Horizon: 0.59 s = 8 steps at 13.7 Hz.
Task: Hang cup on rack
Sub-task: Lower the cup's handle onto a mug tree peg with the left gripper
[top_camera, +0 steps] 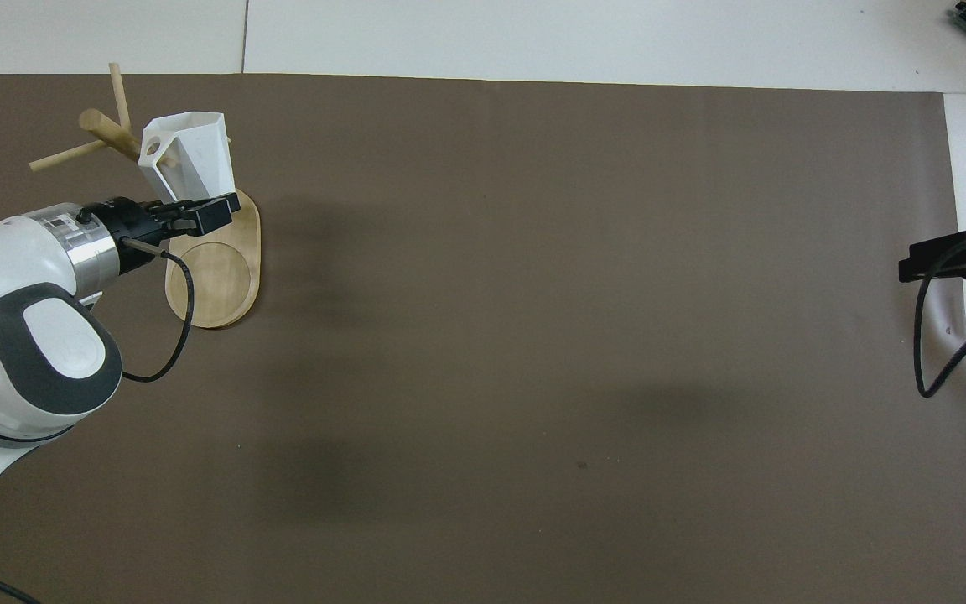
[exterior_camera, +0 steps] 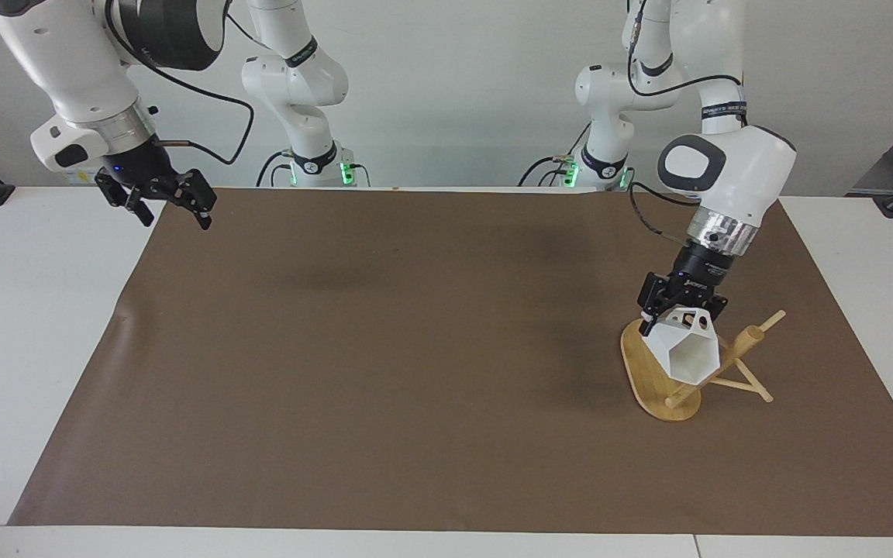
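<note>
Nearest the robots, the right end effector (exterior_camera: 169,203) hangs in the air over the edge of the brown mat (exterior_camera: 415,349) at the right arm's end of the table (exterior_camera: 36,325), with nothing between its two fingers, which stand spread apart. In the overhead view only its dark tip (top_camera: 944,258) shows at the mat's border. This arm waits.

Farther out, at the left arm's end of the table, the left end effector (exterior_camera: 679,306) is tilted down over the oval base of the bamboo mug rack (exterior_camera: 660,380). Its fingers are pinching the bottom of the white faceted mug (exterior_camera: 688,353), which is held clear of the mat, lying on its side with the hexagonal mouth turned away from the robots and the blocky handle with its round hole uppermost. In the overhead view the left end effector (top_camera: 198,214) sits over the base of the rack (top_camera: 219,277), and the mug (top_camera: 189,159) lies just beside the leaning central post. The handle is close to the pegs; whether a peg has entered the hole cannot be determined. The rack leans away from the robots, its post and pegs slanting out over the mat.
</note>
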Motion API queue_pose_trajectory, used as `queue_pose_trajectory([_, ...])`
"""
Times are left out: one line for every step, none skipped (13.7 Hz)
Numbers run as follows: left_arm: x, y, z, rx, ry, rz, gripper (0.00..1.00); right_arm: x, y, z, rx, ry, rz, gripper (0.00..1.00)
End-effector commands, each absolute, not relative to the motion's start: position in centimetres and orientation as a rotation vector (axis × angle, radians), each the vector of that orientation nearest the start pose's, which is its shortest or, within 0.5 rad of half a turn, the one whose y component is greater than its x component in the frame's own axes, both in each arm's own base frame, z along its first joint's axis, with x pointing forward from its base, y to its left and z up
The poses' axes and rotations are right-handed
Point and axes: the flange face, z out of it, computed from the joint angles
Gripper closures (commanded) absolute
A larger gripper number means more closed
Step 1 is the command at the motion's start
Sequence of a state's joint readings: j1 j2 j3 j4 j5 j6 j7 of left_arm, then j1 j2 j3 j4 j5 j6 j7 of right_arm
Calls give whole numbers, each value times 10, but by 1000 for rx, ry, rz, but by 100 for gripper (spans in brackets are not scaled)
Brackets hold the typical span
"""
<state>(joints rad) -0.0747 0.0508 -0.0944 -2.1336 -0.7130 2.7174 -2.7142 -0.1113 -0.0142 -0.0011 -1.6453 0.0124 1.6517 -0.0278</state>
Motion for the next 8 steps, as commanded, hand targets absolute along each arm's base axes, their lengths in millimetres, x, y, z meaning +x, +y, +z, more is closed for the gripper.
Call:
queue_pose_trajectory([583,-74,438,-93,2539,-533,100,550,-62,610,-3110,167,-24,0])
queue_pose_trajectory([583,-73,438,-129,2539,-542,100,549,-61,610,-3111,162,-27,0])
queue_pose_trajectory([583,-72,438,-152,2537,-544,100,550,-58,613,-3111,157,-34,0])
queue_pose_trajectory([582,-70,435,-197,2541,-553,100,550,-58,618,-3112,157,-50,0])
queue_pose_trajectory([582,-67,435,-243,2541,-563,100,550,-59,618,-3112,160,-53,0])
queue_pose_trajectory([582,-66,435,-269,2539,-569,100,550,-61,618,-3111,164,-53,0])
queue_pose_trajectory([582,-67,436,-278,2538,-573,100,550,-62,618,-3111,167,-53,0])
queue_pose_trajectory([582,-69,435,-262,2541,-571,100,550,-62,618,-3111,167,-53,0])
